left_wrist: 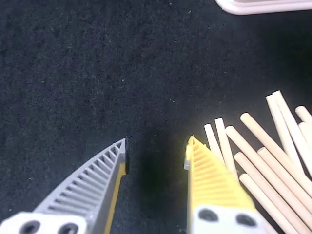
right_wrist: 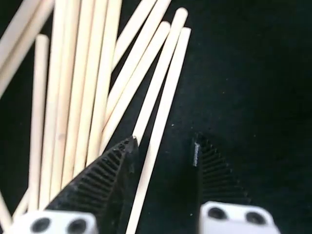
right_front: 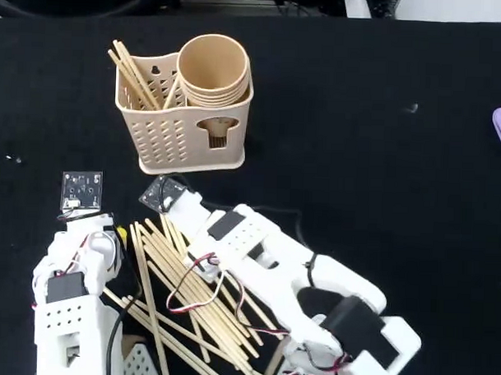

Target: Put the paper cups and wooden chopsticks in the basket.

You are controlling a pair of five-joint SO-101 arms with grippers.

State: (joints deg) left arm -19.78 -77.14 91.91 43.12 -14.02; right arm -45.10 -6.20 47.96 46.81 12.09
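The right gripper point(right_wrist: 163, 141), with black ribbed fingers, hangs low over the loose heap of pale round wooden chopsticks point(right_front: 159, 254) at the near side of the black-covered table point(right_front: 383, 159), its jaws parted and clasping nothing. One stick at the heap's outer edge runs straight through the gap, close against one finger. Its long axis lies along the fingers' own reach, so the jaws would close across it. I judge that a short drop and a squeeze is all the pick asks, though the neighbouring stick lies right beside it and could come up too. The left gripper point(left_wrist: 157, 140), one finger grey and one yellow, is likewise spread and empty. It sits over bare cloth with the heap's cut ends just beside its yellow finger, so the right arm is the better placed. Beyond the heap stands the beige perforated plastic basket point(right_front: 186, 140), already holding a nested stack of tan paper cups point(right_front: 213, 67) and a few leaning chopsticks point(right_front: 133, 72).
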